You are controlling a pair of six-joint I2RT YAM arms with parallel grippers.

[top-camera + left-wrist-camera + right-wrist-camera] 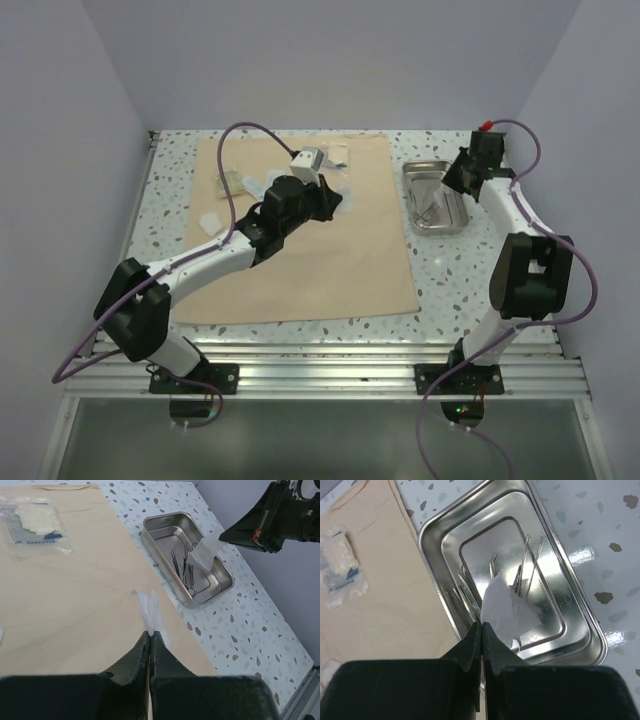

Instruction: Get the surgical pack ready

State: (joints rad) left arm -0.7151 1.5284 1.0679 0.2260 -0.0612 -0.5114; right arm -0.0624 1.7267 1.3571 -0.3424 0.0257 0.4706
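Observation:
The tan wrap sheet (320, 250) lies flat on the table. The steel tray (452, 222) stands to its right and holds thin metal instruments (525, 565). My left gripper (150, 632) is shut on a thin clear-white gauze packet (149, 607), well above the sheet's right part (75, 605). My right gripper (481, 625) is shut on a white gauze packet (507, 607) and holds it over the tray (432, 545), above the instruments. In the left wrist view that packet (204, 551) hangs from the right gripper (235, 532) over the tray (150, 535).
Several gauze packets (235, 185) lie on the far part of the sheet; one (35, 522) shows in the left wrist view and also in the right wrist view (340, 567). Speckled tabletop (470, 270) surrounds the tray. Walls stand close on three sides.

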